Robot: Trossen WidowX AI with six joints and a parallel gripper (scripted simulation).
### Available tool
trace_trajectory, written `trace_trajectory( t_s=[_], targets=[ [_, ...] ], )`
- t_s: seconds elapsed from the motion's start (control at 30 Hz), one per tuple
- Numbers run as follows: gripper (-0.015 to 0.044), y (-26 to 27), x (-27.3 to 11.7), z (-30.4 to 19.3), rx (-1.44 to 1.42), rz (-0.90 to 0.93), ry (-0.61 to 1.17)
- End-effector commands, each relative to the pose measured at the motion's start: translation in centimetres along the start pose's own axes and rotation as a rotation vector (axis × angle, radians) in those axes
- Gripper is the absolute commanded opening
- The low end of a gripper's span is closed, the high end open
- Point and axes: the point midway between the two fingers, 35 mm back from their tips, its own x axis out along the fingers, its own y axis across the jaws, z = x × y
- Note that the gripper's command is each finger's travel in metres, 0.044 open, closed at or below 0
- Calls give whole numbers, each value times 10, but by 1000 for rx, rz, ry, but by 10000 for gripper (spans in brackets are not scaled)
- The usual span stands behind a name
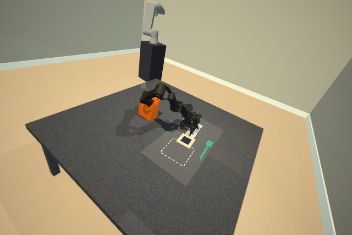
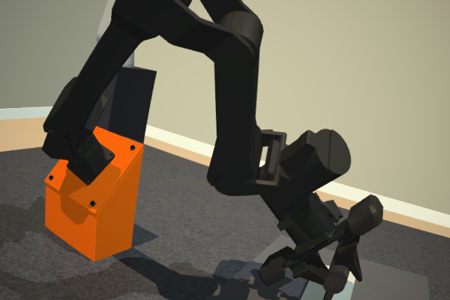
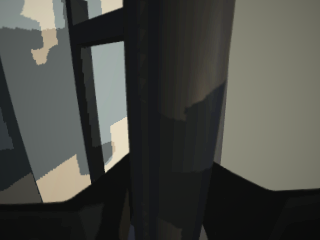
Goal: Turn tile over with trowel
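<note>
The tile [image 1: 186, 140] is a cream square with a dark square mark facing up. It lies on the grey mat [image 1: 186, 176] [image 2: 392, 282], beside the dashed outline [image 1: 183, 165] and outside it. My gripper [image 1: 193, 130] [image 2: 337, 278] [image 3: 161, 153] is shut on the trowel's dark round handle [image 2: 336, 279] [image 3: 185, 135], low over a pale strip just behind the tile. A thin shaft runs down from the handle in the exterior view. The trowel's blade is hidden or too small to make out.
A pale flat strip [image 1: 200, 126] lies on the mat under the gripper, partly in shadow. A teal flat-bladed tool [image 1: 205, 149] lies near the mat's right edge. The orange arm base [image 1: 149, 111] [image 2: 72, 231] stands behind on the dark table [image 1: 99, 152].
</note>
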Motion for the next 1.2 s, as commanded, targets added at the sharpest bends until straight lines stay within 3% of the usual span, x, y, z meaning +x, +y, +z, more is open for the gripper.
trace_trajectory(
  t_s=[0.0, 0.47, 1.17],
  targets=[
    [0, -6, -3, 0, -30, -7, 37],
    [0, -34, -26, -12, -66, -7, 68],
    [0, -52, -42, -72, -68, -6, 69]
  ],
)
